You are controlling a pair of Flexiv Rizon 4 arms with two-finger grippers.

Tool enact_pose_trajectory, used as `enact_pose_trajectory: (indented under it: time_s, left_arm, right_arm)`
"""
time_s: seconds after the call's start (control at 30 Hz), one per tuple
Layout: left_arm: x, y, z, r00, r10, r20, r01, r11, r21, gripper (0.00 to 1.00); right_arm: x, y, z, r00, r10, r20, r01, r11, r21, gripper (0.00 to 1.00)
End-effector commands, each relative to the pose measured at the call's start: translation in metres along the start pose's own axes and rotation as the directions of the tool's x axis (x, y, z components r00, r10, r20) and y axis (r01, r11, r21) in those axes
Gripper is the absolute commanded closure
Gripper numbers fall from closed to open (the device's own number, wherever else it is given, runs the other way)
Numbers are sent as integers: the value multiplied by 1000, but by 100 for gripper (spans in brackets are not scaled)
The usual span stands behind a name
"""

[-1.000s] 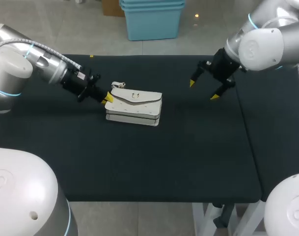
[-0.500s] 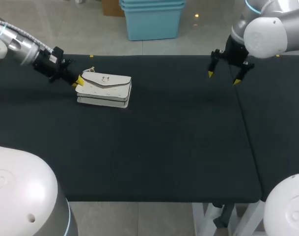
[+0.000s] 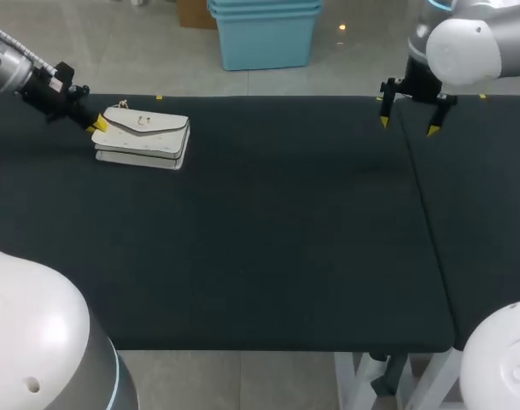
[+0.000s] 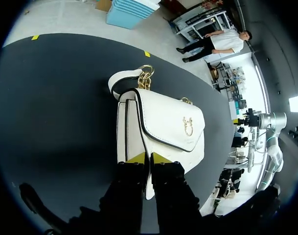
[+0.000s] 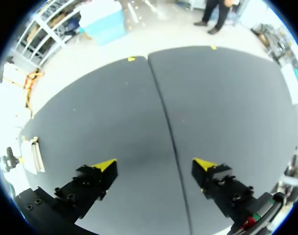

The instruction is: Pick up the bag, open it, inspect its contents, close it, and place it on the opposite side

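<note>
A white flap bag with a gold clasp and chain sits at the table's far left, near the back edge. My left gripper comes in from the left and is shut on the bag's left end. In the left wrist view the yellow tips of this gripper pinch the bag at its near edge, with the flap closed and the chain ring ahead. Whether the bag rests on the cloth or hangs just above it I cannot tell. My right gripper hangs open over the back right, holding nothing. From the right gripper the bag shows far off.
The table is covered in black cloth. A seam runs front to back near the right side, directly under the right gripper.
My left arm has pulled the bag from the table's middle to the far left back, still gripped. My right arm has drawn back toward the rear right, fingers staying open.
</note>
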State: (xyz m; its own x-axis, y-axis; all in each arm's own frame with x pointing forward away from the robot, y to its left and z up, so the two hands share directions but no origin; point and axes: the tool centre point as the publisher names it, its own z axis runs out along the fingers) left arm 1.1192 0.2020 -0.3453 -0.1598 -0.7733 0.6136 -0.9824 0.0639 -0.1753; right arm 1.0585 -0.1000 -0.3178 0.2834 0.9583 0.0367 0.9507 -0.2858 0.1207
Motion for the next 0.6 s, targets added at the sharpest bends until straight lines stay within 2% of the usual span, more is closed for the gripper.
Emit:
enact_pose_trajectory:
  time_s: [0.03, 0.3, 0.6]
  left_arm:
    - [-15, -14, -10, 1000, 16, 17, -13, 982, -189, 100]
    - [-50, -30, -28, 997, 37, 61, -21, 969, -248, 100]
    - [-78, -39, -42, 991, 23, 135, 13, 965, -262, 100]
  right_arm:
    - [-1, 2, -9, 999, 5, 53, -5, 1000, 0, 0]
    - [-12, 3, -14, 996, 22, 86, -21, 1000, -7, 0]
    - [-20, 7, -14, 989, 59, 134, -61, 998, 8, 0]
